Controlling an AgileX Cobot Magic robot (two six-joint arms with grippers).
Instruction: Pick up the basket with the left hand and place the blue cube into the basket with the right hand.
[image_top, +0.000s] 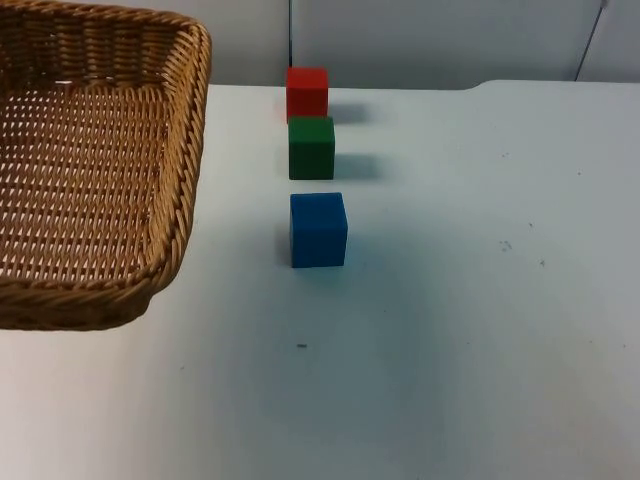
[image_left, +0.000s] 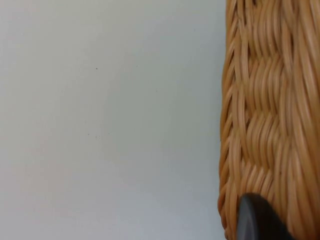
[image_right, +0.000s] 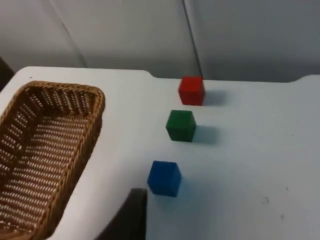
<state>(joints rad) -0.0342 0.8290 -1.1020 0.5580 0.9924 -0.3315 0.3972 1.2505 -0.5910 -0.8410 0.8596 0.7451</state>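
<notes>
Top view — one basket (image_top: 95, 170), one blue cube (image_top: 318, 230), green cube (image_top: 311, 147), red cube (image_top: 307, 93) — jaws' state untellable.

Left gripper (image_left: 260, 222): black, seen in the left wrist view. Set right against the outer woven wall of the basket (image_left: 270, 120), at its side, pointing down along that wall toward the table (image_left: 110, 125). Contact or grasp not readable.

Right gripper (image_right: 131, 215): dark, seen in the right wrist view. Held above the table, clear of its surface, wrist angled forward and down toward the partition wall. Short of the blue cube (image_right: 164, 178), not touching it; basket off to one side. Nothing carried.
</notes>
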